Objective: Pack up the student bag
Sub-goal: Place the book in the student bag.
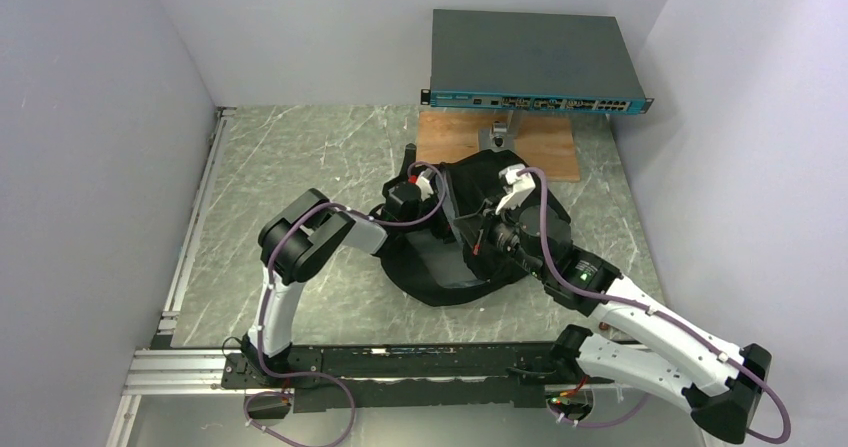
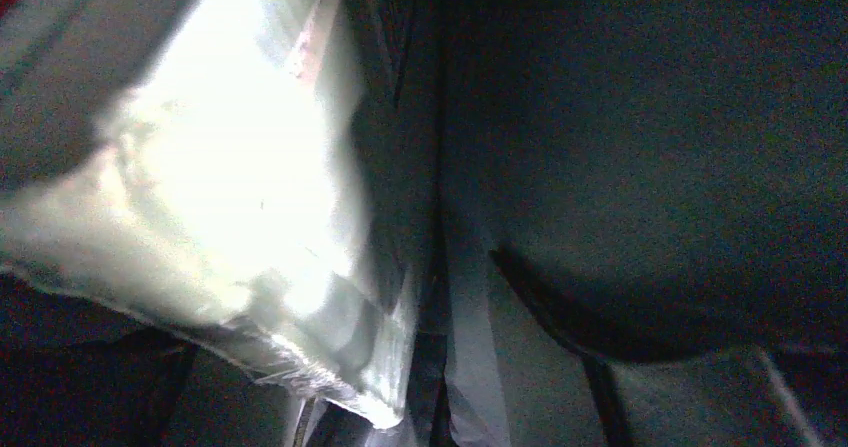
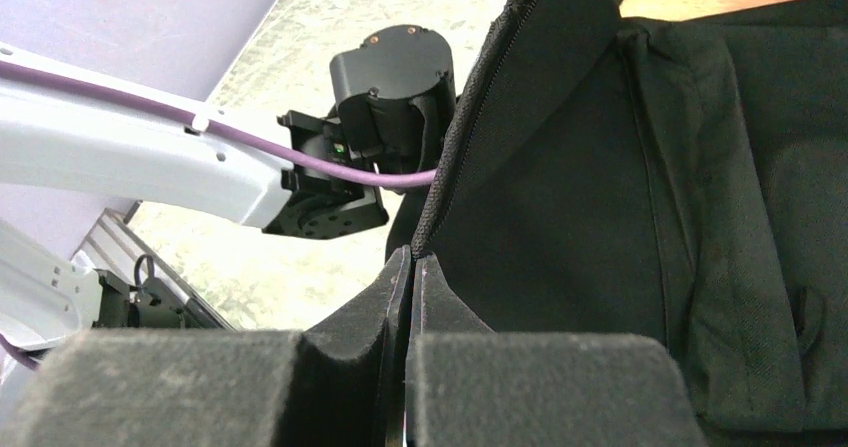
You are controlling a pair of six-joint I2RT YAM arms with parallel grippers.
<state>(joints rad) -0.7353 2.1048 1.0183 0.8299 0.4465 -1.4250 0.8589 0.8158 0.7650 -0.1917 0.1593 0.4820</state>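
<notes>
Black fabric fills the middle of the overhead view: the student bag (image 1: 440,272) lies slumped on the marbled tabletop (image 1: 300,167). It sits just below the wooden board (image 1: 545,152) and the grey rack-mount box (image 1: 535,62) at the top of the frame.

Right gripper (image 3: 406,367): pads pressed flat together, clamped on the bag's zippered edge and lifting that lip like a tent flap. That's the door-holder.

Left gripper (image 1: 425,202) comes in from the left of the frame and vanishes into the bag's mouth. Its fingers are hidden from overhead and its own camera shows none of them, so I can't tell how wide it stands or whether it grips anything. That camera does show dark lining on the right and a pale plastic-wrapped packet (image 2: 220,167) filling the upper left, slanting down toward bottom centre.

Here's what matters: the opening faces left, the bag's long axis runs roughly up-and-down the frame, and the left arm is the one in the mouth. My read is that the packet is being delivered. The left arm would need to back out leftward without dragging it along.
</notes>
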